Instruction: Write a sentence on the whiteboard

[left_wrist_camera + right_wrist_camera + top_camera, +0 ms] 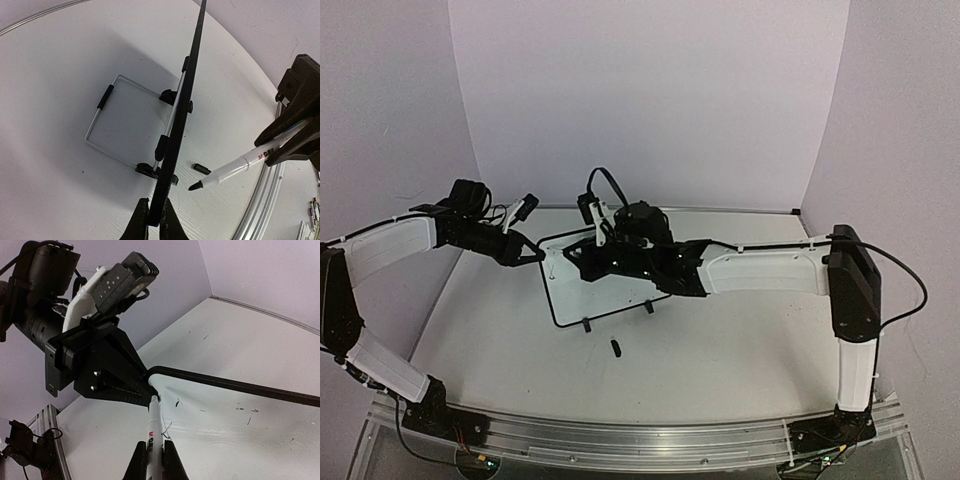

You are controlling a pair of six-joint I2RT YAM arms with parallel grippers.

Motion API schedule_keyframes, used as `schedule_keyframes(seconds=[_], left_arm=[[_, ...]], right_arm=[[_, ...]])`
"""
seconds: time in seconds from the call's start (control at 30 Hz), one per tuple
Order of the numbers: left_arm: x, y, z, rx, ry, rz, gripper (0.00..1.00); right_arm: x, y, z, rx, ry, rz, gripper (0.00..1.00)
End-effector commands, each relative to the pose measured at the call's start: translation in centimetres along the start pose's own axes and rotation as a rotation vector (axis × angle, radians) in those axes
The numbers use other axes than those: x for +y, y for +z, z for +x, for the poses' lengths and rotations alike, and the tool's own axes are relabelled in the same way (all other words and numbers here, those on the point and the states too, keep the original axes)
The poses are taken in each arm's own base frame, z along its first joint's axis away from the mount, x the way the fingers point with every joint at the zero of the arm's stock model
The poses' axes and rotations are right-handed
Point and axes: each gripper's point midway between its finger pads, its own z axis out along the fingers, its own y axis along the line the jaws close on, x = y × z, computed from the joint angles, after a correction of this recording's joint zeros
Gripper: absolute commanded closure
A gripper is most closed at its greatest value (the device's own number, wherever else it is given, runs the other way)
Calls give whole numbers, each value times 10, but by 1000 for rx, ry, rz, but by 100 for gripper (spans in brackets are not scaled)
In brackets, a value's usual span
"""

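The whiteboard is seen tilted on its wire stand at the middle of the surface. Its left edge is pinched in the closed left end effector, while the right end effector is clamped on a marker whose tip is held near the board face; contact cannot be told. The board is judged light, thin and stiff, yet easily tipped or slid on its 2 small feet under pen pressure. It is therefore best held by the black frame at an edge, clear of the writing face.
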Motion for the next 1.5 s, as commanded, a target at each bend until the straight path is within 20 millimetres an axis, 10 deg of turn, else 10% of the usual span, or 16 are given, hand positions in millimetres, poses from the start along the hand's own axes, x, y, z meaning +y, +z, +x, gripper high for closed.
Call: schedule_keyframes(seconds=[0.0, 1.03, 1.47], left_arm=[[8, -3, 0, 9, 31, -42, 100], [10, -5, 2, 17, 37, -68, 100], [11, -6, 2, 17, 41, -78, 100]], right_arm=[[7, 3, -8, -18, -16, -15, 100], [-18, 2, 15, 27, 1, 91, 100], [3, -24, -9, -55, 22, -2, 100]])
